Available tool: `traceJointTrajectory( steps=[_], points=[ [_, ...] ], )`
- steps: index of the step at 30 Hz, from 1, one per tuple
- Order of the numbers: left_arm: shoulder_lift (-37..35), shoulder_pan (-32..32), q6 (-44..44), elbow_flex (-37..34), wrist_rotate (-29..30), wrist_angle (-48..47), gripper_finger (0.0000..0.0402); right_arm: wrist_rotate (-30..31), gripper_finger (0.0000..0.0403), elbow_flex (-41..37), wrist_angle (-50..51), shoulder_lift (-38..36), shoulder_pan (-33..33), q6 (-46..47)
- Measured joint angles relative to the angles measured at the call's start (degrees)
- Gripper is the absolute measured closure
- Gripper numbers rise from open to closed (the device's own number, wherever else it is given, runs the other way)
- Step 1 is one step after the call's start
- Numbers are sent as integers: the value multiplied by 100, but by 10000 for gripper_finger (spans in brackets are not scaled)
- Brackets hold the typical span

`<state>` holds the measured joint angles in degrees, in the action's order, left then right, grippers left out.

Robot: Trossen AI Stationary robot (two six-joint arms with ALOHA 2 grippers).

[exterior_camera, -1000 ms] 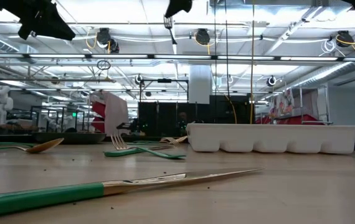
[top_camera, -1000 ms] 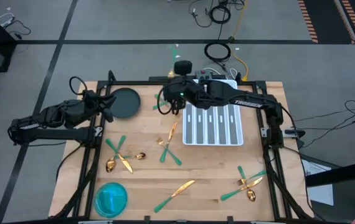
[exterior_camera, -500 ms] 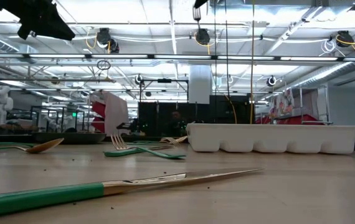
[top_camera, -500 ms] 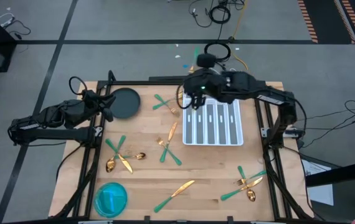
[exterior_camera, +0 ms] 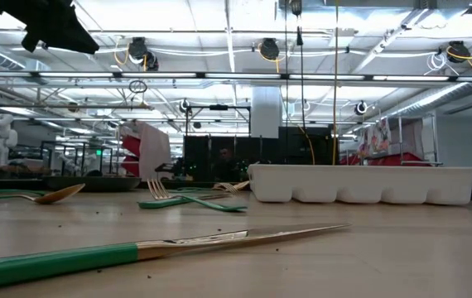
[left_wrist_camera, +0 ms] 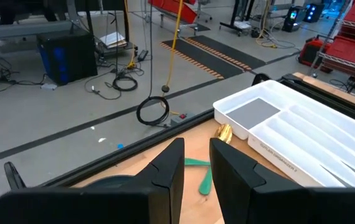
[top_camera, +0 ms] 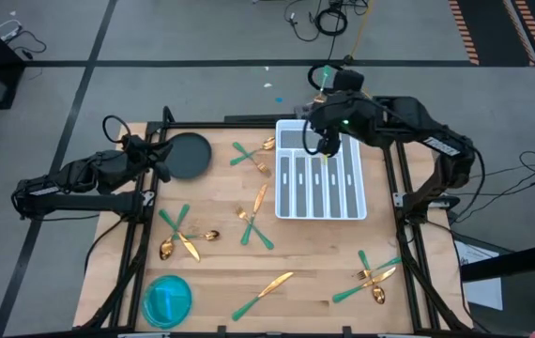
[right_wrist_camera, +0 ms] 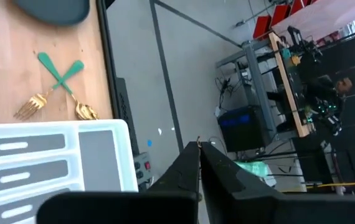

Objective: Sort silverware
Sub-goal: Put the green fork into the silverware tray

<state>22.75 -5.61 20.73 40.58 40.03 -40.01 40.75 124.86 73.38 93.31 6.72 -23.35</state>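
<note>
My right gripper (top_camera: pixel 328 145) hovers high over the far end of the white compartmented tray (top_camera: pixel 354 192) and is shut on one green-handled piece of silverware. In the right wrist view its shut fingers (right_wrist_camera: pixel 190 163) point at the floor past the tray's far edge (right_wrist_camera: pixel 53 134). Other silverware lies flat on the wood: a crossed pair (top_camera: pixel 248 157), a knife (top_camera: pixel 260 197), a fork (top_camera: pixel 250 227), a crossed pair with a spoon (top_camera: pixel 181 235), a knife (top_camera: pixel 266 285) and a cluster (top_camera: pixel 371 273). My left gripper (left_wrist_camera: pixel 197 169), open, waits beside the dark round plate (top_camera: pixel 190 155). My right gripper pinches the piece between its two fingers, tilted well off straight down and pointing out past the tray's far edge. The green handle (top_camera: pixel 321 75) sticks out past the far side of the fingers, and a bit of green (right_wrist_camera: pixel 252 166) shows behind them. A thin end (exterior_camera: pixel 300 37) hangs below, lifted clear of everything.
A blue round bowl (top_camera: pixel 167 299) sits at the near left corner. Black frame rails (top_camera: pixel 139 239) run along the table's left and right edges. Bare wood lies between the tray and the near right cluster.
My right gripper has moved toward the table's right and far edge, from above the crossed pair near the dark plate to above the tray's far end. It has stayed shut, with the piece held high and clear of the table.
</note>
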Motion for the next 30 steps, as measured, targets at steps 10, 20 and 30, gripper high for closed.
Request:
traceJointTrajectory(
  steps=[10, 20, 30],
  points=[
    [-1, -1, 153, 0, 100, 2, 318, -561, 403, -3002, -1558, -1842, 28, 46],
    [12, -2, 155, 2, 146, 4, 318, -1617, 403, -5694, -3074, -3089, 51, 517],
    [270, -2, 168, 2, 361, 3, 318, -2164, 403, -7495, -4328, -3407, 52, 1239]
  ],
)
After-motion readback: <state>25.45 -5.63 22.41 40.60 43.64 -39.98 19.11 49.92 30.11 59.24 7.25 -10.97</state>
